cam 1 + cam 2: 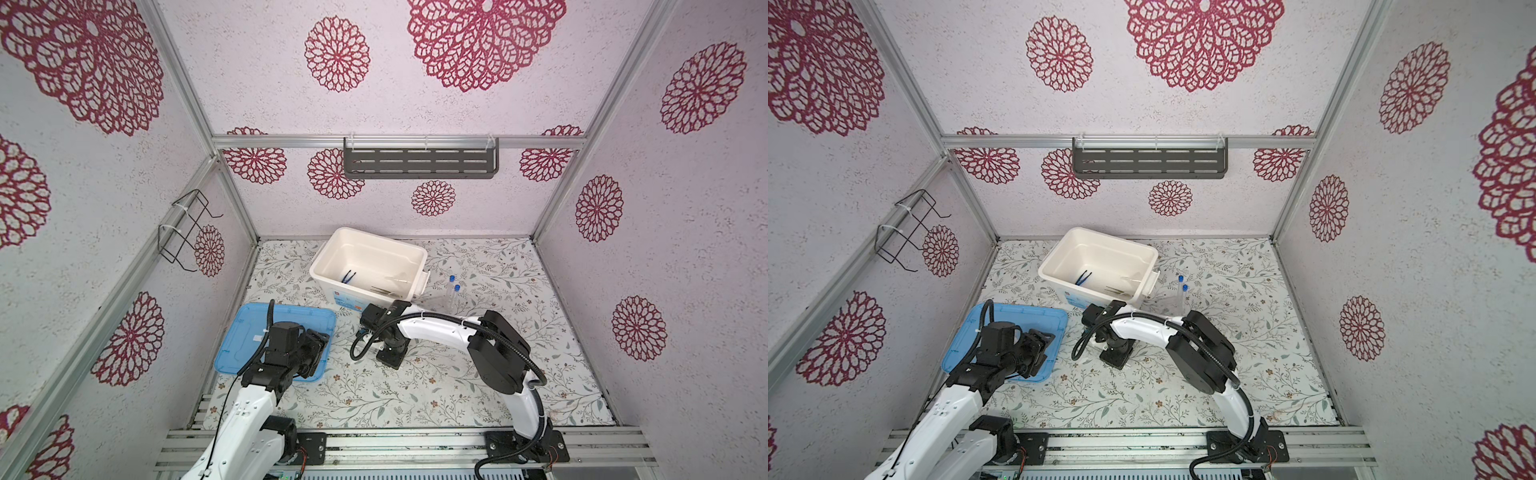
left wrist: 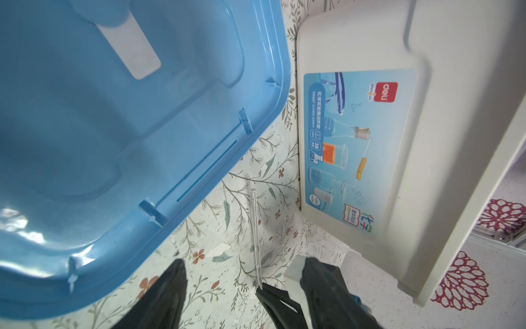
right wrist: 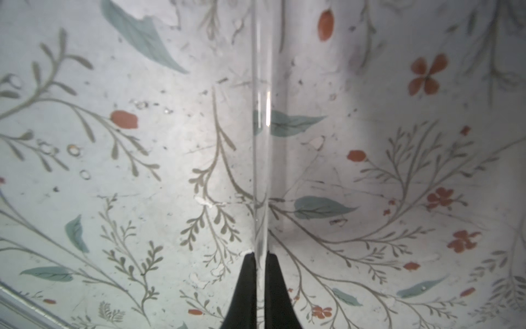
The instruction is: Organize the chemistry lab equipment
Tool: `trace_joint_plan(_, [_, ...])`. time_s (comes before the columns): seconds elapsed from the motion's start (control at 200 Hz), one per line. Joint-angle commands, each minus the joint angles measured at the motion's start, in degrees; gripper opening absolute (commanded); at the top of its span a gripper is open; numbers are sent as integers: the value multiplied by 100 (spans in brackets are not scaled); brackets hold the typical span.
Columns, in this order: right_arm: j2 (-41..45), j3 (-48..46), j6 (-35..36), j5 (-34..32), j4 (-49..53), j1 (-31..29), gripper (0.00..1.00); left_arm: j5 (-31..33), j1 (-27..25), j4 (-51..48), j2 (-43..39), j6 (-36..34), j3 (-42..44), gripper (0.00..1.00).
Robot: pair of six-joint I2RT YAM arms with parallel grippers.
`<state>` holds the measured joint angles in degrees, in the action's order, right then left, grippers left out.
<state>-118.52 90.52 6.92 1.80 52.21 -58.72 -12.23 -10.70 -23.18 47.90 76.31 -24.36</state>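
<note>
A thin clear glass rod (image 3: 261, 128) lies along the flowered mat, and my right gripper (image 3: 260, 256) is shut on its near end. In the left wrist view the same rod (image 2: 255, 228) runs between the blue lid (image 2: 113, 114) and the white box (image 2: 427, 142). My left gripper (image 2: 244, 265) stands open just short of it, holding nothing. In both top views blue tweezers (image 1: 347, 275) and grey metal tweezers (image 1: 384, 291) lie inside the box (image 1: 328, 257). Two blue-capped test tubes (image 1: 452, 291) stand on the mat to the box's right.
The blue lid (image 1: 245, 332) lies upside down at the front left, under my left arm. My right arm (image 1: 436, 326) arches across the mat's middle. A grey shelf (image 1: 419, 162) hangs on the back wall and a wire rack (image 1: 187, 228) on the left wall.
</note>
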Motion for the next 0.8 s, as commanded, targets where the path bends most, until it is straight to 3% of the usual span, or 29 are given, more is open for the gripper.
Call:
trace_joint_plan(0.0, [376, -112, -183, 171, -140, -69, 0, 399, -271, 458, 275, 263, -78, 68])
trace_joint_plan(0.295, [497, -131, -248, 214, -459, -205, 0, 414, -328, 704, 642, 225, -149, 68])
trace_joint_plan(0.51, [275, 32, -261, 244, -776, -331, 0, 759, -231, 284, 275, 140, -174, 69])
trace_joint_plan(0.796, [-231, 622, -178, 298, -805, -472, 0, 574, 497, -111, -334, -52, -7, 69])
